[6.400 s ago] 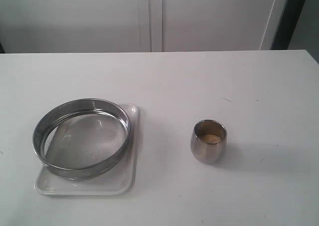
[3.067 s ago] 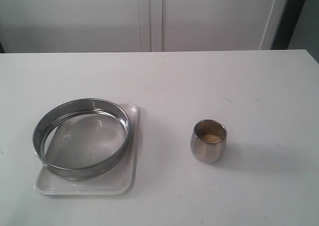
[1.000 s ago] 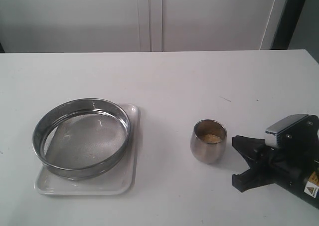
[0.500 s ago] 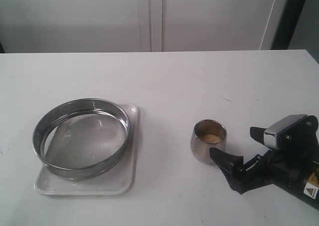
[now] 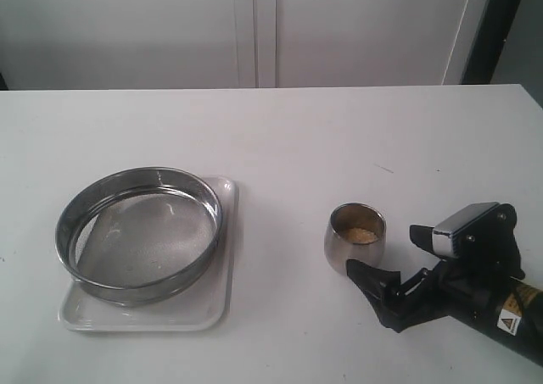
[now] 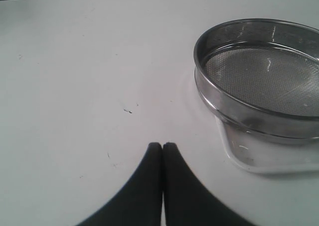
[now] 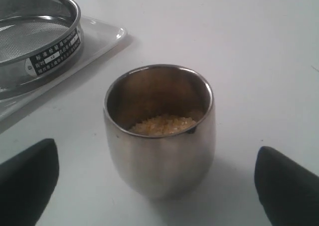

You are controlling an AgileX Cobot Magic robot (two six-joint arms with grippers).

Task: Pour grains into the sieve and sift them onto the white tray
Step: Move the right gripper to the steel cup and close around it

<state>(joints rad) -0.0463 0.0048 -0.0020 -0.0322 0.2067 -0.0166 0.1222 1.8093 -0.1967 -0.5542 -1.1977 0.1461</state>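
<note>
The sieve, a wide steel ring with a mesh bottom, rests on the white tray at the left. A small steel cup stands upright to the right, holding golden grains. My right gripper is open wide just right of the cup. In the right wrist view the cup and its grains sit ahead between the black fingertips, untouched. My left gripper is shut and empty over bare table beside the sieve and tray. It is out of the exterior view.
White tabletop all round, with a white cabinet wall behind its far edge. The right wrist view also shows the sieve and a tray corner beyond the cup.
My right gripper came in from the right, spread its jaws wide, and slid left until its fingers flank the cup. Cup, sieve and tray have not moved.
</note>
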